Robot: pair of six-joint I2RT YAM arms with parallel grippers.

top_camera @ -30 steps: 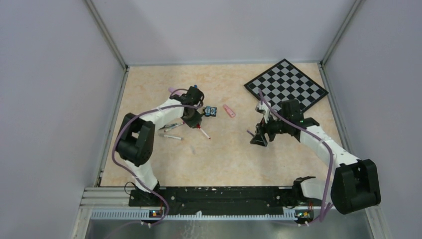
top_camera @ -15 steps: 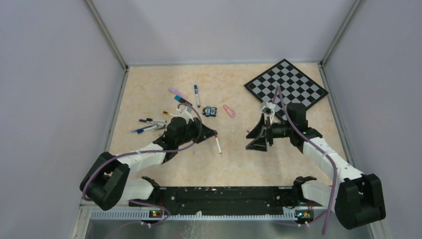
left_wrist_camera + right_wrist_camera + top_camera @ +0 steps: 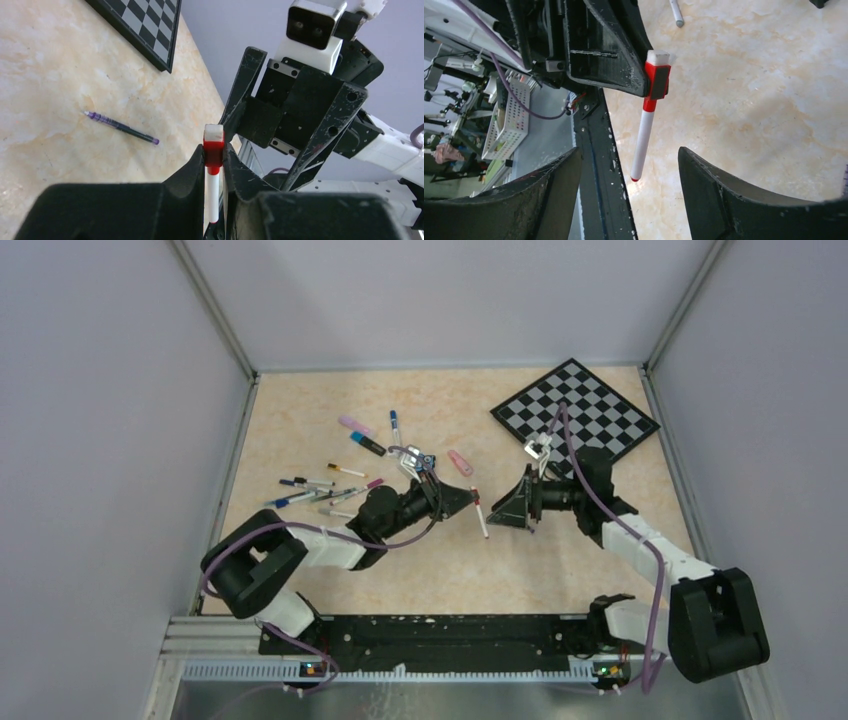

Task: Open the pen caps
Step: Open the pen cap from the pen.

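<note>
While the overhead view shows both arms meeting above the middle of the surface (image 3: 440, 575), the left end effector (image 3: 468, 497) carries a white pen (image 3: 482, 520) in the air. The right end effector (image 3: 503, 514) faces it from just beside. Most of the other pens (image 3: 318, 490) lie scattered well to the left, and a chessboard (image 3: 575, 408) sits at the far right.

From the left wrist, the left end effector (image 3: 214, 162) is clenched on the pen's red cap (image 3: 213, 152). The barrel (image 3: 213, 195) runs down between its fingers, and the right end effector (image 3: 280, 127) stands released close behind.

From the right wrist, the right end effector (image 3: 634, 200) has its fingers spread wide on either side of the barrel's (image 3: 643, 142) free end, touching nothing.

The pen looks light, stiff and smooth, so the thin barrel may slip or twist. The best hold is probably on the bare white barrel near the cap, with a pull straight along its length. A snap-fit cap would likely resist, then give suddenly.
</note>
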